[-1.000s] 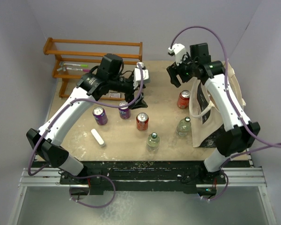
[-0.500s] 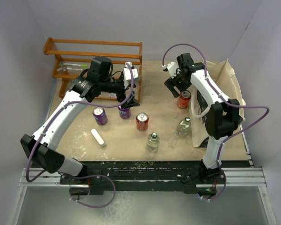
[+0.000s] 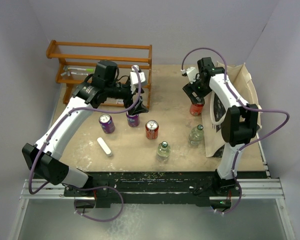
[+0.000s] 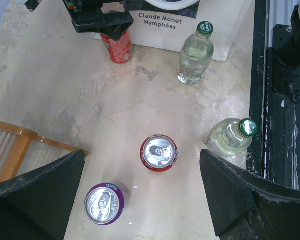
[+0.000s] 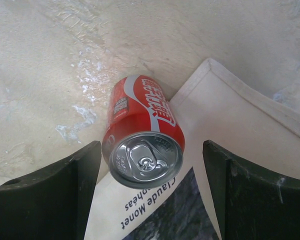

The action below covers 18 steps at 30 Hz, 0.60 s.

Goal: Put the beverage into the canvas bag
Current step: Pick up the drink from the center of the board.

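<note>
Since 1 s ago, the right arm has swung down from above the bag's far rim and now sits over the red beverage can. The left arm has drawn slightly back toward the wooden rack.

1. Right fingers: apart, 1 on each side of the red beverage can, with a visible gap to it on both sides. No contact is seen.
2. Red beverage can: upright on the table, outside the canvas bag and just beside its printed side. Whether can and bag touch cannot be told.
3. Canvas bag: stands at the right side of the table with its dark print facing the cans. The lettering "Claude Monet Nymphéas" is readable in the left wrist view.
4. Left fingers: wide apart and holding nothing, above a purple can. A second red can stands upright near it.
5. Other items on the table:
   - 1 further purple can to the left.
   - 1 clear green-capped bottle by the bag.
   - 1 similar front bottle nearer the arm bases.
   - 1 white oblong piece lying flat, well apart from the bag.
</note>
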### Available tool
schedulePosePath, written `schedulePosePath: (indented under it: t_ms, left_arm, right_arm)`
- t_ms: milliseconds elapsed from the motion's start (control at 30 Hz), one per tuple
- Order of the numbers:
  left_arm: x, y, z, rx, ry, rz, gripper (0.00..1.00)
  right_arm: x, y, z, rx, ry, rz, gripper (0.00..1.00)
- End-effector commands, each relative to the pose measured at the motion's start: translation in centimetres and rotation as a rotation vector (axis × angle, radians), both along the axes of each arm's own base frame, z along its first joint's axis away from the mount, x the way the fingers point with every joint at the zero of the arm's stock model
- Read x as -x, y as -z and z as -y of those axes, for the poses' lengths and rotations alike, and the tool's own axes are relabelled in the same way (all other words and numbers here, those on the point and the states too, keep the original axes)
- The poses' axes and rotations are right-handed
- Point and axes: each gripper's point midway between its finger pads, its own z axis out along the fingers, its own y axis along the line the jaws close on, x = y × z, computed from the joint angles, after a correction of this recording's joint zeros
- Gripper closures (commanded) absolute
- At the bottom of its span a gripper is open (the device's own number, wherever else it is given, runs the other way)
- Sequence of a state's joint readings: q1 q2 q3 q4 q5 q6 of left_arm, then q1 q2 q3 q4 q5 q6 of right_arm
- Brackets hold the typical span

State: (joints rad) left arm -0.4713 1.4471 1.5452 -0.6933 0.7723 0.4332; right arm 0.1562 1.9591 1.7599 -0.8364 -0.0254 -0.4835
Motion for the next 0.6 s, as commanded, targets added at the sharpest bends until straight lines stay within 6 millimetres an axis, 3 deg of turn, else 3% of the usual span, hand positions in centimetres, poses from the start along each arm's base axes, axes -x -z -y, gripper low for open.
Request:
schedulePosePath:
  t_ms: [0, 233, 400, 567]
  left_arm:
    - [0.4, -1.9, -0.1, 0.058, 0.017, 0.042, 0.01]
    - [0.4, -2.1, -0.1, 0.071, 0.017, 0.035, 0.01]
    - [0.5, -2.3, -0.1, 0.08, 0.018, 0.032, 0.01]
    - [0.5, -2.3, -0.3, 0.087, 0.016, 0.031, 0.01]
  right_arm:
    - [1.4, 0.9, 0.1, -0.052, -0.016, -0.065, 0.18]
    - [2.8, 2.7, -0.4, -0.092, -0.009, -0.12, 0.25]
    - [2.7, 2.5, -0.9, -0.124, -0.007, -0.112, 0.35]
    - [2.3, 2.1, -1.2, -0.145, 0.002, -0.094, 0.31]
